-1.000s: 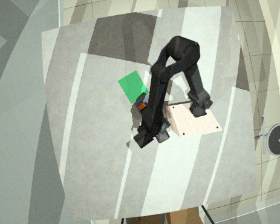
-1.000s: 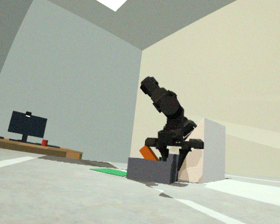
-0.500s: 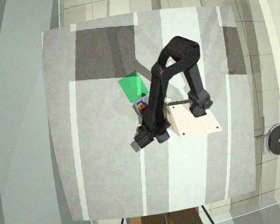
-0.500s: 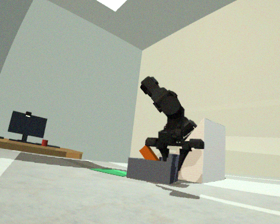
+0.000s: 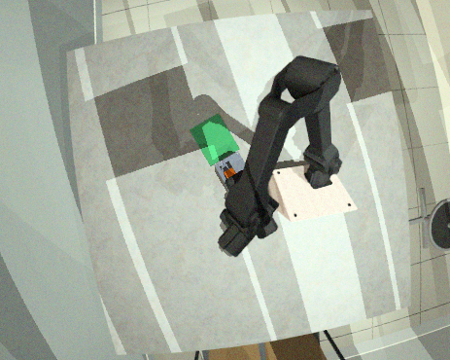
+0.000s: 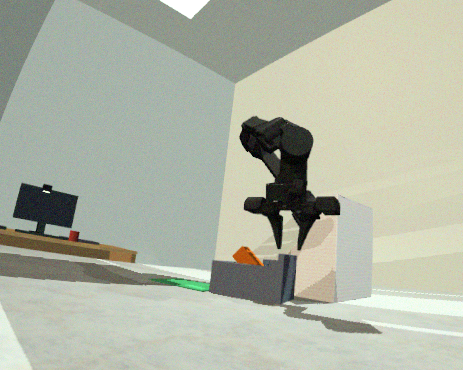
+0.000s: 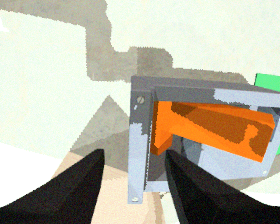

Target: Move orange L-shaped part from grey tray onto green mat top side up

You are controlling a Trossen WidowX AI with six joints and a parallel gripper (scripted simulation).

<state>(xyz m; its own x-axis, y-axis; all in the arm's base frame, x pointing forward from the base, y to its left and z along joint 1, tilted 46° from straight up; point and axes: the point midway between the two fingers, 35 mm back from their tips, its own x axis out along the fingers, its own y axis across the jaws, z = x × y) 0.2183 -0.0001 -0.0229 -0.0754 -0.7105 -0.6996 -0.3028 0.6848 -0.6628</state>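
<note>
With the end effector point(image 6: 290, 249) point(image 7: 135, 156) parted partway and holding nothing, centre it over the raised end of the orange L-shaped part point(image 5: 229, 172) point(image 6: 246, 255) point(image 7: 220, 130), tilted in the grey tray point(image 5: 237, 160) point(image 6: 246, 279) point(image 7: 136, 165), then pinch squarely

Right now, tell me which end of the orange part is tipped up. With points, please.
The plain end point(image 6: 243, 254) point(image 7: 263, 142), nearer the green mat point(image 5: 218, 135) point(image 6: 190, 285) point(image 7: 266, 81): it rises above the tray point(image 5: 236, 161) point(image 6: 244, 280) point(image 7: 136, 155), while the L-shaped end point(image 7: 161, 130) sits low.

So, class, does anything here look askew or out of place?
Yes: the orange L-shaped part sits tilted, one end sticking up above the grey tray, instead of lying flush in its pocket. Pressing its other end down would explain that.
</note>
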